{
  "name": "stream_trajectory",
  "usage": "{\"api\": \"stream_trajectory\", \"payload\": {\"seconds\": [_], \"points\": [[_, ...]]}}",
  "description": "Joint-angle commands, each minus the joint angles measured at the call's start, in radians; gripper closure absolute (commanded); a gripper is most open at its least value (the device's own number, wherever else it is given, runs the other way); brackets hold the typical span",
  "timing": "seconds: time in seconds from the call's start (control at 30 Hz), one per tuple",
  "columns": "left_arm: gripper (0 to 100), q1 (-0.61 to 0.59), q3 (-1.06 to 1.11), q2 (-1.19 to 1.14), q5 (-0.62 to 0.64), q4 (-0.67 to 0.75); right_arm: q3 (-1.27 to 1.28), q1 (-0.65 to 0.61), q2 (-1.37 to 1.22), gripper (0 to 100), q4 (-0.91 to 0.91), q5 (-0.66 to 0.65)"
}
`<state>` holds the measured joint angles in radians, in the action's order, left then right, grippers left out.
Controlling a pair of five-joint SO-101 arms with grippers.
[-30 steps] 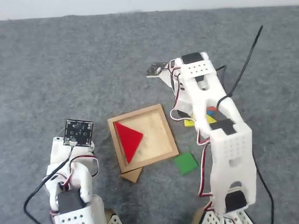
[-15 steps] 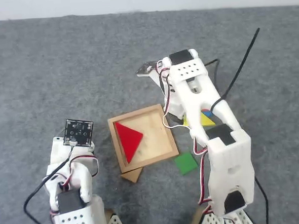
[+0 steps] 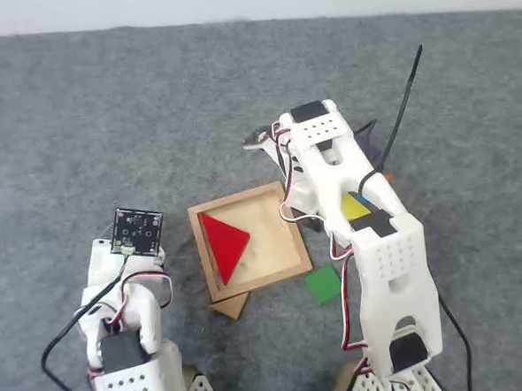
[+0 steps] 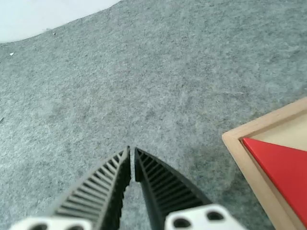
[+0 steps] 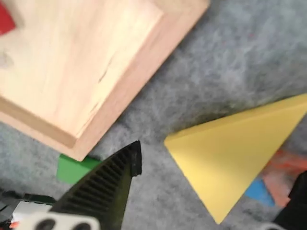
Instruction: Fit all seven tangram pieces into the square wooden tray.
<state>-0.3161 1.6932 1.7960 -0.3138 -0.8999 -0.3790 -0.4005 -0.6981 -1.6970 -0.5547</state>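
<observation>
The square wooden tray (image 3: 284, 213) lies mid-table with a red triangle (image 3: 224, 242) in its left half. My right arm (image 3: 329, 156) hangs over the tray's right side. In the right wrist view my right gripper (image 5: 216, 175) is open just above the mat, with a yellow triangle (image 5: 240, 148) between its fingers, beside the tray's corner (image 5: 144, 72). The yellow triangle (image 3: 355, 206) peeks out from under that arm. My left gripper (image 4: 132, 155) is shut and empty over bare mat, left of the tray's rim (image 4: 240, 148).
A green square (image 3: 324, 283) lies near the tray's front right corner, and a tan wooden piece (image 3: 230, 305) sticks out under its front edge. Blue (image 5: 259, 194) and orange (image 5: 283, 172) pieces lie just past the yellow triangle. The mat's far half is open.
My right arm has swung left towards the tray, uncovering more of the yellow triangle. The left arm, tray and red triangle have stayed put.
</observation>
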Motion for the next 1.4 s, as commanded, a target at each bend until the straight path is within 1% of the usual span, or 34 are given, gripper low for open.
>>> {"api": "stream_trajectory", "payload": {"seconds": [0.0, 0.1, 0.4, 0.83, 0.9, 1.07, 1.13, 1.2, 1.37], "points": [[98, -0.006, -0.015, 0.014, -0.012, -0.008, -0.032, -0.001, 0.016, 53.7, 0.019, 0.017], [98, -0.006, -0.015, 0.014, -0.012, -0.008, 0.008, -0.012, 0.016, 53.7, 0.054, 0.017], [98, -0.006, -0.015, 0.014, -0.012, -0.008, 0.144, 0.016, 0.019, 53.7, 0.171, 0.014], [98, -0.008, -0.015, 0.014, -0.012, -0.008, 0.147, 0.019, 0.018, 53.9, 0.173, 0.014], [98, -0.008, -0.015, 0.014, -0.012, -0.008, 0.147, 0.019, 0.018, 56.5, 0.173, 0.014], [98, -0.008, -0.015, 0.014, -0.012, -0.008, 0.147, 0.021, 0.016, 71.2, 0.173, 0.012], [98, -0.008, -0.015, 0.014, -0.012, -0.008, 0.147, 0.022, 0.016, 75.1, 0.173, 0.012], [98, -0.008, -0.015, 0.014, -0.012, -0.008, 0.147, 0.033, 0.016, 77.2, 0.174, 0.012], [98, -0.008, -0.015, 0.014, -0.012, -0.008, 0.146, 0.048, 0.016, 77.5, 0.174, 0.009]]}}
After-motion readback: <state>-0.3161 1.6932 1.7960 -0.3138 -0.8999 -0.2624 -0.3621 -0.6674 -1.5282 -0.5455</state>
